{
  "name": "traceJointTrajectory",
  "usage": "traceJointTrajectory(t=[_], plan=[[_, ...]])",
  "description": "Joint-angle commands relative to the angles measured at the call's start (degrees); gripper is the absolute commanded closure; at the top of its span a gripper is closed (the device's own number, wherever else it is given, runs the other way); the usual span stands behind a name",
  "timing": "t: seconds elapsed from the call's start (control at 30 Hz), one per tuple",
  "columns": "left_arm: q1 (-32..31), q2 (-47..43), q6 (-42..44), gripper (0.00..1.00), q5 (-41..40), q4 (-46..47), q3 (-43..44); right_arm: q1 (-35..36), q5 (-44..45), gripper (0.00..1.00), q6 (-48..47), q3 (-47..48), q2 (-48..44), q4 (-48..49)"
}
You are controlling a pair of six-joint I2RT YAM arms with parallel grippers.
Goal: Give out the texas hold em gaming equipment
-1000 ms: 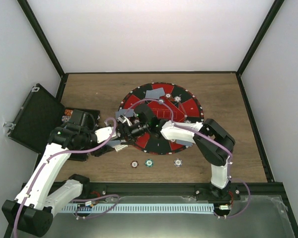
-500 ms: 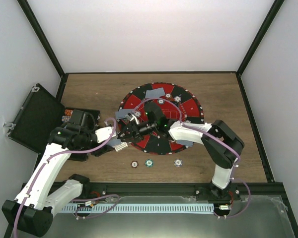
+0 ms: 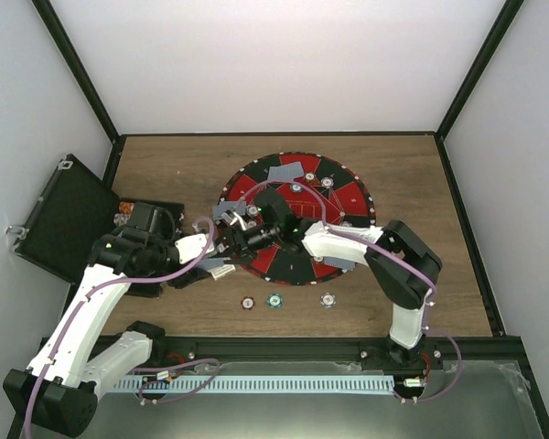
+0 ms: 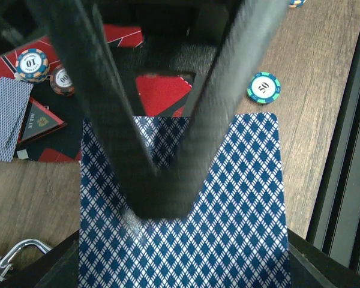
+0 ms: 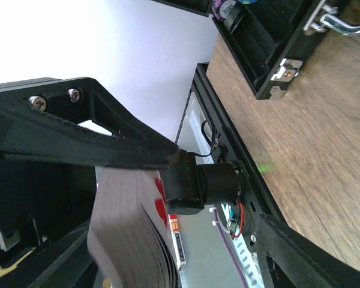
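Observation:
My left gripper (image 3: 221, 265) is shut on a deck of blue-patterned cards (image 4: 228, 228), held over the left rim of the round red and black mat (image 3: 348, 197). In the left wrist view its fingers (image 4: 210, 120) are apart, with the deck between them. My right gripper (image 3: 231, 236) is open at the deck, and the card edges (image 5: 126, 240) lie between its spread jaws. Dealt cards (image 3: 286, 171) and chips (image 3: 297, 187) lie on the mat. Three chips (image 3: 274, 299) sit in a row on the wood in front of the mat. A green 50 chip (image 4: 264, 87) shows beside the deck.
The black hinged case (image 3: 59, 215) lies open at the far left with chips (image 3: 123, 212) in its tray; its latch edge shows in the right wrist view (image 5: 270, 42). A black frame rail (image 3: 284, 346) runs along the near table edge. White walls close in the sides.
My right arm swung its wrist out to the right and back again while its gripper stayed at the deck and shifted slightly up. The left arm and deck have not moved.

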Motion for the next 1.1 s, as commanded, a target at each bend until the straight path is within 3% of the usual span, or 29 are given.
traceJointTrajectory(t=[0.0, 0.37, 0.67, 1.07], plan=[[0.0, -0.5, 1.1, 0.96, 1.7, 0.8, 1.0, 2.1, -1.0, 0.32, -1.6, 5.4, 3.7, -1.3], [0.0, -0.8, 1.2, 0.96, 1.5, 0.5, 1.2, 1.0, -1.9, 0.38, -4.6, 7.0, 7.2, -4.7], [0.0, -0.6, 1.3, 0.96, 1.7, 0.6, 1.5, -2.8, -1.4, 0.49, -5.8, 0.1, 2.7, -4.7], [0.0, -0.4, 1.3, 0.96, 1.6, 0.7, 1.2, -3.9, -1.4, 0.53, -3.6, -0.3, -4.5, -4.1]])
